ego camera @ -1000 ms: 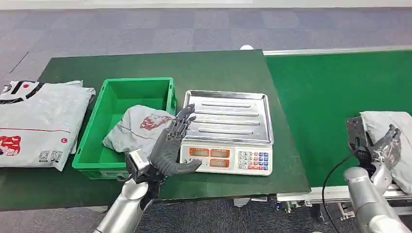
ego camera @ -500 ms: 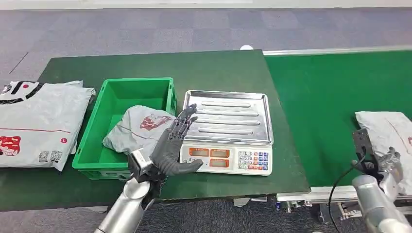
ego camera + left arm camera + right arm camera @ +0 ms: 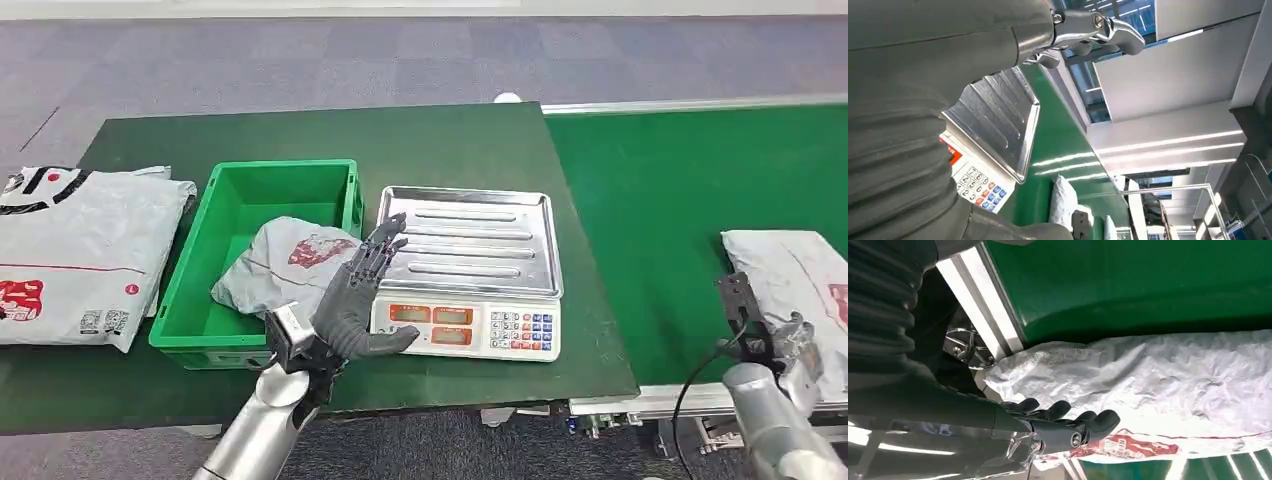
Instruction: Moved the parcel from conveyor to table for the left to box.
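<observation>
Right hand reaching for the conveyor parcel

At lower right, the right hand with extended fingers, grasp unclear, meets the parcel; the left hand, fingers apart, waits at the scale.

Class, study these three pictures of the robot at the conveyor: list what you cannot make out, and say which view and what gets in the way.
- Scale readouts: head view, digits too small.
- Parcel on the conveyor: head view, cut off by the right edge.
- Right hand: right wrist view, unclear whether fingers touch that parcel.
- Parcel in the green crate: head view, its near corner hidden behind the left hand.
</observation>
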Motion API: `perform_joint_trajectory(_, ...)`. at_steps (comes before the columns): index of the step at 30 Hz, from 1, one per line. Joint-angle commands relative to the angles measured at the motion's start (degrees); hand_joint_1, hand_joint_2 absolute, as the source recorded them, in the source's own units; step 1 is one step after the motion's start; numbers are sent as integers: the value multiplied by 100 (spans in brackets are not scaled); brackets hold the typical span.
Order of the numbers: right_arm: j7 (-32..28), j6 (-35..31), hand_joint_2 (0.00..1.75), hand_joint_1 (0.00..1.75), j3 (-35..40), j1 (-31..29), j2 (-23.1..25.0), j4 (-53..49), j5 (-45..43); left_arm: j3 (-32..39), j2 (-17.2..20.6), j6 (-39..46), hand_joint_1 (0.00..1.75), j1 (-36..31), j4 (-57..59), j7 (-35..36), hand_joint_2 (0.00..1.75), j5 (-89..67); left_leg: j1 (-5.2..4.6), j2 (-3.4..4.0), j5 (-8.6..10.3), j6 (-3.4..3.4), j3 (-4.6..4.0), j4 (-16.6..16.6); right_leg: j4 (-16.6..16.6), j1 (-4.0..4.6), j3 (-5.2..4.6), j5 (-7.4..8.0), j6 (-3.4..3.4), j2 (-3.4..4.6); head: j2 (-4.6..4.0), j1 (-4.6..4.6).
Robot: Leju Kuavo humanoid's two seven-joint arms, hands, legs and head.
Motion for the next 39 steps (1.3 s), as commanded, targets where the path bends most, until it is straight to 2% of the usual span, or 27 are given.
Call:
perform_joint_trajectory(1,24,51,175,0,-265,-235,171,318,26,69,59,13,0,-199,304,19,175,-41,4,18,-5,-5,25,-12,-14,6,21,1,-11,11,0,0)
perform_joint_trajectory(39,-137,-216,175,0,-505,-232,270,211,363,73,65,45,0,-160,279,19,175,-69,2,20,-6,-4,20,-9,-9,4,16,1,-9,14,0,0)
